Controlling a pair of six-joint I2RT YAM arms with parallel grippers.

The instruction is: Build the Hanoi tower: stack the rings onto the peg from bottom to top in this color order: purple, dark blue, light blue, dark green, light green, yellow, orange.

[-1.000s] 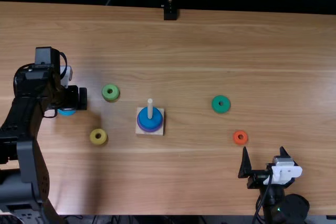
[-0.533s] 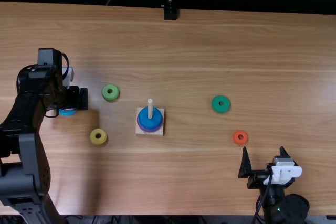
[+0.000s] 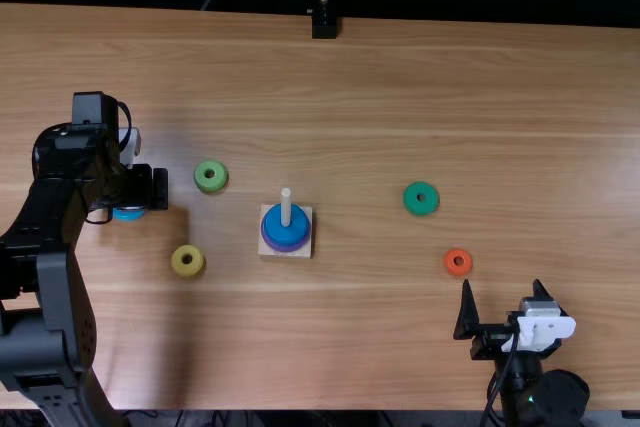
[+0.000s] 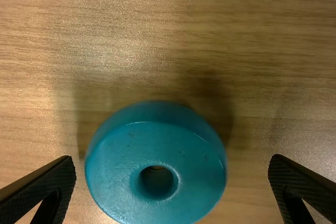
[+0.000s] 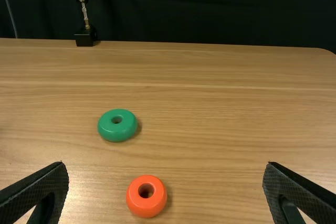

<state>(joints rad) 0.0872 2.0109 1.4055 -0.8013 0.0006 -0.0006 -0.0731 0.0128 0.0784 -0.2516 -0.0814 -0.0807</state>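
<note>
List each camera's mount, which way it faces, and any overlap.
Top: fixed above the table's near edge, facing steeply down and forward; left arm and right arm show.
Left wrist: on that arm, facing down at the light blue ring; its fingers show.
Right wrist: on that arm, looking forward across the table; its fingers show.
Shared, top and right wrist: orange ring, dark green ring.

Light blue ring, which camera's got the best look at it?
Left wrist view: the light blue ring is close up, its hole in sight, between the left gripper's open fingers. The top view shows just a sliver, with the gripper over the rest.
</note>
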